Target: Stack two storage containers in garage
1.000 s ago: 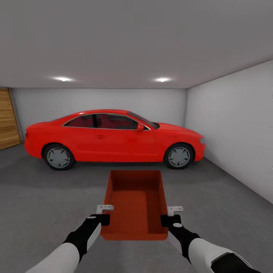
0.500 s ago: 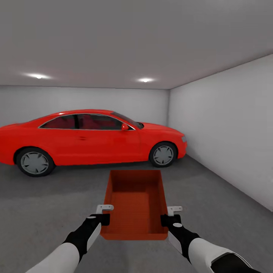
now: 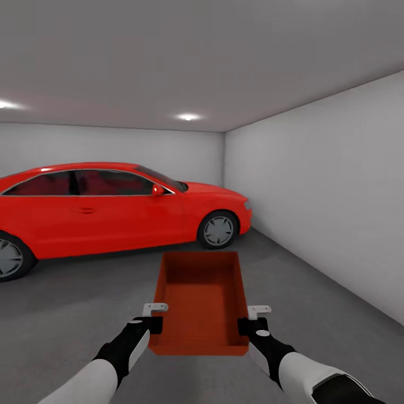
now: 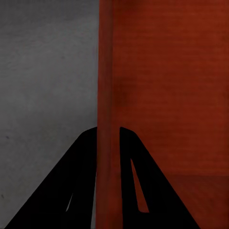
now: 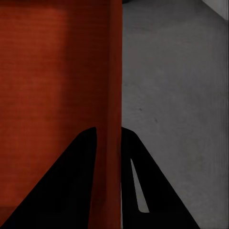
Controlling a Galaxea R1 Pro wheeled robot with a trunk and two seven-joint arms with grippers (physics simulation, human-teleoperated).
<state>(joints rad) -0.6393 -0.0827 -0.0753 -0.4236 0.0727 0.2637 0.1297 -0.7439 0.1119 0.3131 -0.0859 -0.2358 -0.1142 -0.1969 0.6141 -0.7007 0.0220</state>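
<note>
The head view alone shows the garage and a red car at 10 o'clock. Straight ahead at 12 o'clock, above the floor, an open storage container hangs between outstretched arms. The wrist views show the left end effector and right end effector each pinching a side wall.

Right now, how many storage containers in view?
1. The orange-red storage container is held off the concrete floor between the left end effector and right end effector, each clamped on a side wall. The second one may be elsewhere.
</note>
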